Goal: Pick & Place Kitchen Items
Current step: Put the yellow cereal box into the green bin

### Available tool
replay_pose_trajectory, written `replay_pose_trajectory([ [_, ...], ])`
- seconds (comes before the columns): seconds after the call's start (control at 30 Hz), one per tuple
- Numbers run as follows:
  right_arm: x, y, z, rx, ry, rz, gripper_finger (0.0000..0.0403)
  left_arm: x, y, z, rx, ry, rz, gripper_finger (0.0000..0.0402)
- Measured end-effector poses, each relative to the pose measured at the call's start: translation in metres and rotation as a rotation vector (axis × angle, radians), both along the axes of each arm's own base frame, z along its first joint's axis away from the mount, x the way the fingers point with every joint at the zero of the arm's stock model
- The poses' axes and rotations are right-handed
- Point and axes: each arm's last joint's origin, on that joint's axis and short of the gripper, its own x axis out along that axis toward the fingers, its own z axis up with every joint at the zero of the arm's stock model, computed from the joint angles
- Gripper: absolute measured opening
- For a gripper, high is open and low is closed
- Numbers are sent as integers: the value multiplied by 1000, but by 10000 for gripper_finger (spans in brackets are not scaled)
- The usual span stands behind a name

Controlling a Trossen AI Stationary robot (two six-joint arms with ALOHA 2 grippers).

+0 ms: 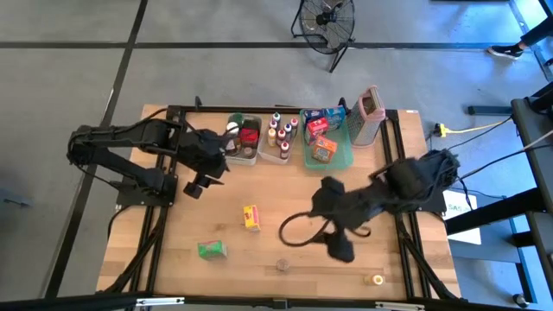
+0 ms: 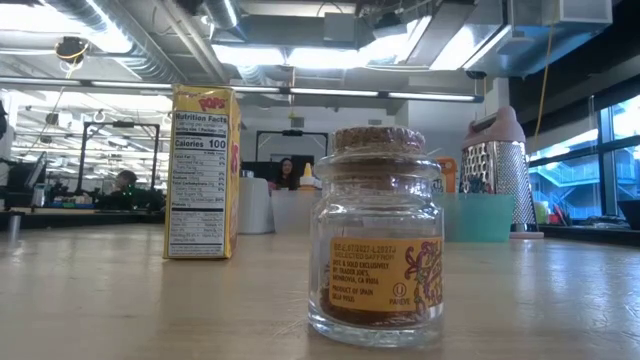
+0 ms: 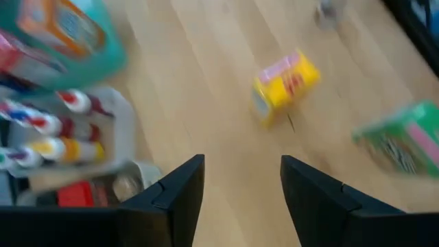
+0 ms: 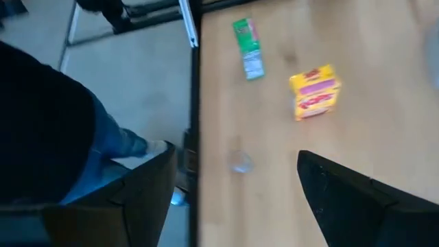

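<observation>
Left end effector (image 1: 200, 185) hangs over the table (image 1: 155, 259) just in front of the clear tub (image 1: 244, 159) of small jars, fingers (image 3: 180, 194) spread with nothing between them; right end effector (image 1: 344, 249) is high over the table's right half, fingers (image 4: 350, 193) parted wide, also empty.

Most items are already sorted at the far edge: spice bottles (image 1: 281, 134) in the middle tub, food boxes in the green tray (image 1: 339, 159), with the grater (image 1: 369, 117) just beside it.

Still loose on the table: yellow box (image 1: 251, 218) upright near the centre; green box (image 1: 210, 250) lying flat toward the near-left; small glass jar (image 1: 282, 264) with a cork stopper near the front edge; a small round item (image 1: 376, 280), too small to identify, at the near-right.

Judgement: I am between picks; the right arm is heading for the small glass jar.

Risks from here:
- both arms could go for the yellow box, which sits between them; forearms would meet over the centre;
- the yellow box stands tall and narrow; a finger brushing it on approach would probably tip it;
- the jar is smooth glass and round; an off-centre pinch may squirt it toward the front edge, which is near;
- a cable (image 1: 298, 226) loops under the right arm; it could drag a loose item on a sweep.
</observation>
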Motion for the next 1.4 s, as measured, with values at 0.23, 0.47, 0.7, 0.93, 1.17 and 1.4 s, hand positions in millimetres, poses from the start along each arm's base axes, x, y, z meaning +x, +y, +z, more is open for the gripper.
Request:
replay_pose_trajectory([
  [0.23,30,28,-15,146,-40,-85,305,-6,-6,-15,42,96,-129,183],
  [0.47,51,58,-16,269,-196,-34,305,-2,-10,-63,17,169,-257,182],
  [0.7,53,78,-4,285,-407,-23,305,5,-11,-110,-37,149,-301,182],
  [0.93,55,76,1,290,-460,-53,305,6,-2,-132,-55,125,-287,182],
  [1.17,59,70,1,288,-461,-70,305,8,3,-132,-54,96,-303,194],
  [1.4,59,70,1,287,-461,-72,305,10,9,-131,-118,74,-260,251],
])
